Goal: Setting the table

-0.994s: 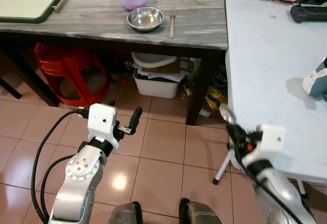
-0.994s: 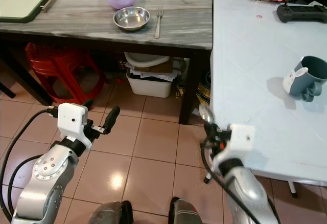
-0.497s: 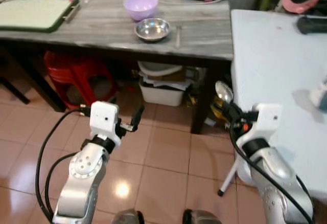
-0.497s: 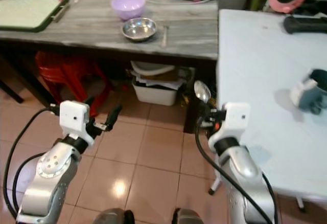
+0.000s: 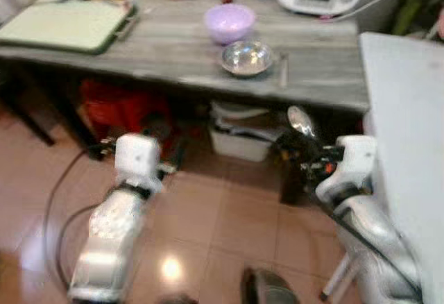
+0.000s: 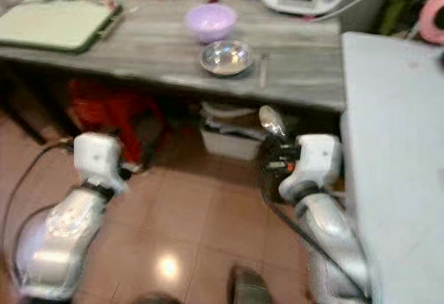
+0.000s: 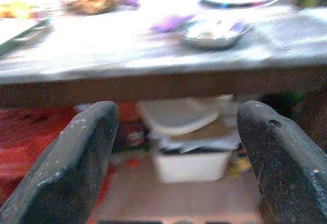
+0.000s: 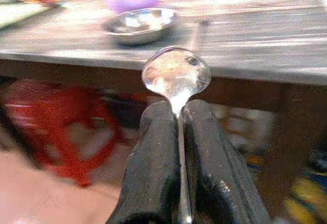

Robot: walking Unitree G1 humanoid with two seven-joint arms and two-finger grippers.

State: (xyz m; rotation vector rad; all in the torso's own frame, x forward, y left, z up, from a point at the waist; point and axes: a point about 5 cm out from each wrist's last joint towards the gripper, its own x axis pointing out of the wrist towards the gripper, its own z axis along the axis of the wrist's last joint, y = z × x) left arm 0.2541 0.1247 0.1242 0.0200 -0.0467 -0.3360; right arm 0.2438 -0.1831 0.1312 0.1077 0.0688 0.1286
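Carrying a shiny metal spoon (image 8: 176, 75) clamped about level in our right gripper (image 8: 178, 112); left gripper (image 7: 176, 147) spread, empty. Next: approach the grey wooden table (image 5: 166, 47) at twelve o'clock, beside the steel bowl (image 5: 246, 57).

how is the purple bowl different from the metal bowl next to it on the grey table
The purple bowl is matte lilac, while the metal bowl is shiny silver and reflective. The purple bowl looks deeper with taller sides; the metal bowl is shallower and flatter. The purple bowl sits farther back on the grey table, the metal bowl nearer its front edge, beside the fork. Both are round, upright and look empty.
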